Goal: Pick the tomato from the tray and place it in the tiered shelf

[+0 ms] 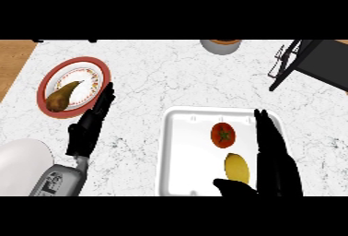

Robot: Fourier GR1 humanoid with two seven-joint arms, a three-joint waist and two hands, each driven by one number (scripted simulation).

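Note:
A red tomato (223,134) with a green stem lies in the white tray (185,152), toward its upper middle. Below it in the same tray rests a yellow lemon (237,168). My right hand (273,156) is over the tray's right side, fingers straight and pointing away from me, just right of the tomato and not touching it; its thumb reaches under the lemon. My left hand (89,126) rests open on the counter left of the tray. The black tiered shelf (307,62) stands at the far right, partly cut off by the view's edge.
A red-rimmed plate (97,64) holding a brown pear (61,97) sits at the far left, close to my left fingertips. A grey bowl (221,45) is at the top edge. The wooden floor shows past the counter edge (14,60) at the upper left.

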